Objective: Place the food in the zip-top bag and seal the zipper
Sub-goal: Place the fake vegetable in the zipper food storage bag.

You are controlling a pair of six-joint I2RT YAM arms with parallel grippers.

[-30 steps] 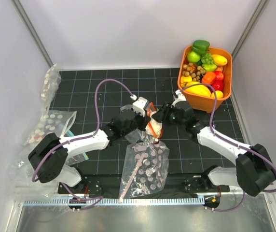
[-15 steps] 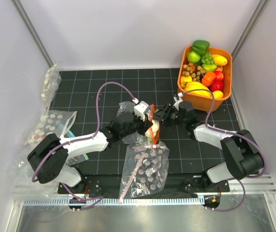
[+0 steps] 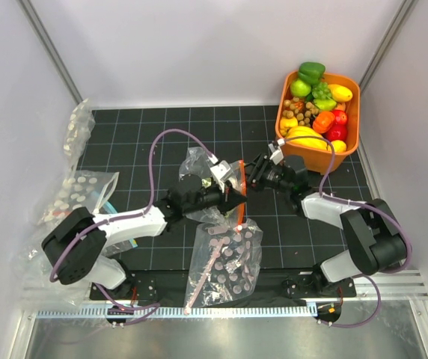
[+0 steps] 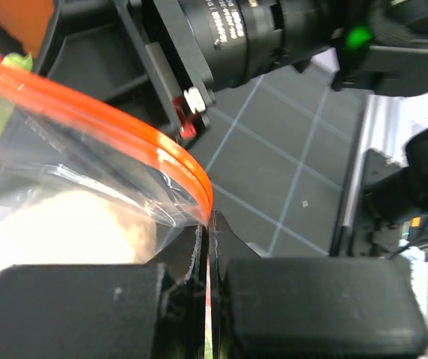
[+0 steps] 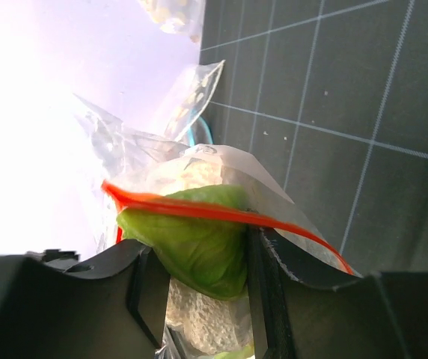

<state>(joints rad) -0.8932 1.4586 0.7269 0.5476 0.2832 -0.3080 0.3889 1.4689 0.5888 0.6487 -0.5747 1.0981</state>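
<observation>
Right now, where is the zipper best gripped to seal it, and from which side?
Probably just beside one end of the mouth: there the two orange-red tracks of the zipper already meet, while farther along they gape. Come from the mouth side, one finger on each face of the zip-top bag.

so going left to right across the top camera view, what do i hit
white-dotted bag → zip-top bag → orange bin of toy produce. the pink-dotted bag lies nearer the arm bases, overlapping the zip-top bag's span, so it has no clear place in the order
</observation>
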